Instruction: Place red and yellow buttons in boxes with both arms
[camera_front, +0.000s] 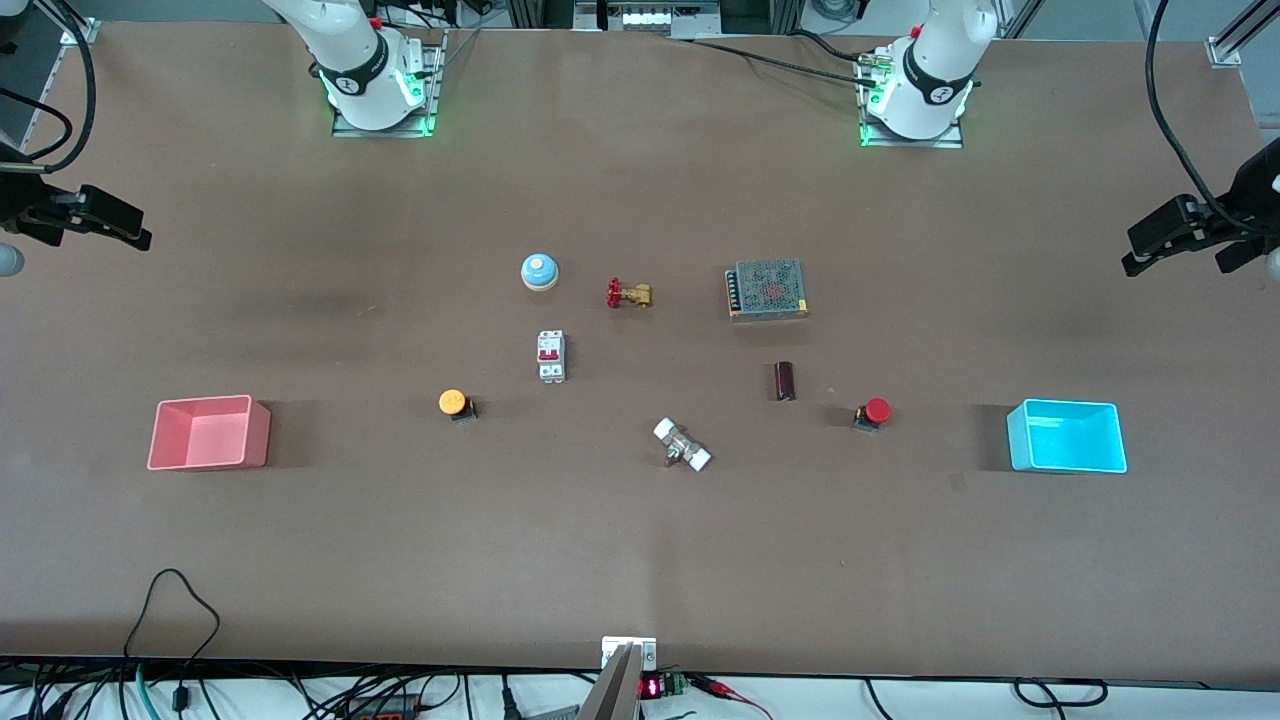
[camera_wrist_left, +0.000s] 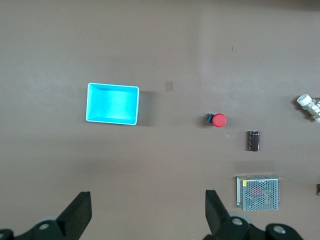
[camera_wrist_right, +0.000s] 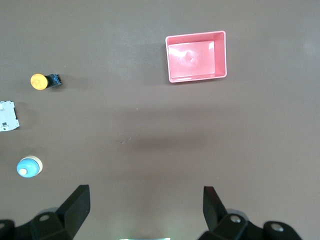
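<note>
The orange-yellow button (camera_front: 455, 403) lies on the table between the middle and the pink-red box (camera_front: 208, 433), toward the right arm's end. The red button (camera_front: 876, 411) lies beside the cyan box (camera_front: 1066, 436), toward the left arm's end. Both boxes are empty. My right gripper (camera_front: 140, 238) is high over the table near the pink box (camera_wrist_right: 196, 56), open and empty (camera_wrist_right: 146, 205); the yellow button (camera_wrist_right: 40, 81) shows in its view. My left gripper (camera_front: 1130, 265) is high near the cyan box (camera_wrist_left: 112, 103), open and empty (camera_wrist_left: 148, 210); the red button (camera_wrist_left: 218, 120) shows there.
In the middle of the table lie a blue dome bell (camera_front: 539, 271), a brass valve with a red handle (camera_front: 629, 294), a mesh-covered power supply (camera_front: 767, 289), a white breaker (camera_front: 551, 355), a dark cylinder (camera_front: 785, 381) and a white-ended fitting (camera_front: 682, 445).
</note>
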